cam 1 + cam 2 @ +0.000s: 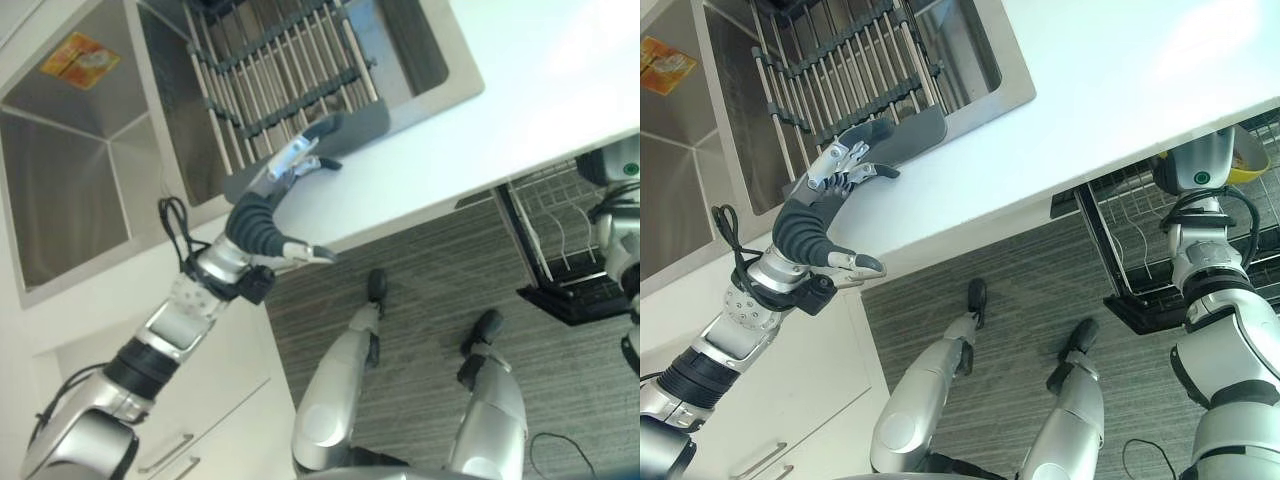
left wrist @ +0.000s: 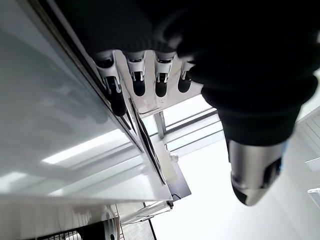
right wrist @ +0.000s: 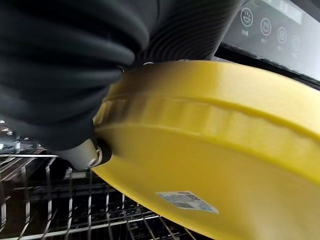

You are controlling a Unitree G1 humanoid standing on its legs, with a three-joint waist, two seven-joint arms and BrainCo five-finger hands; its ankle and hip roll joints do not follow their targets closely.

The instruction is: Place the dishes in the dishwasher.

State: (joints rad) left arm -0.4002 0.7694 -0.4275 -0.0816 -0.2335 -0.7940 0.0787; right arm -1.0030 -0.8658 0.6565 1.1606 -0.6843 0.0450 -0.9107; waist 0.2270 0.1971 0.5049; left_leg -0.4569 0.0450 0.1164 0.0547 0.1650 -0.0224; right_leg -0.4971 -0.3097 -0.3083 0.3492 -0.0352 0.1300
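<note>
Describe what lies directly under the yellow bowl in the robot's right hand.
Under the round yellow plastic bowl is the dark wire dishwasher rack, no dishes visible there. The right hand and bowl cover the rest.

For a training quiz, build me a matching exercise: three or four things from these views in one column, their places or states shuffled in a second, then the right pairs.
Things
1. yellow bowl
2. grey dish
3. roll-up rack
4. dishwasher rack

Places or states
A. lies across the sink
B. held by the right robot hand
C. pulled out below the countertop edge
D. at the edge of the sink, under the fingers of the left robot hand

Pairs: 1-B, 2-D, 3-A, 4-C
</note>
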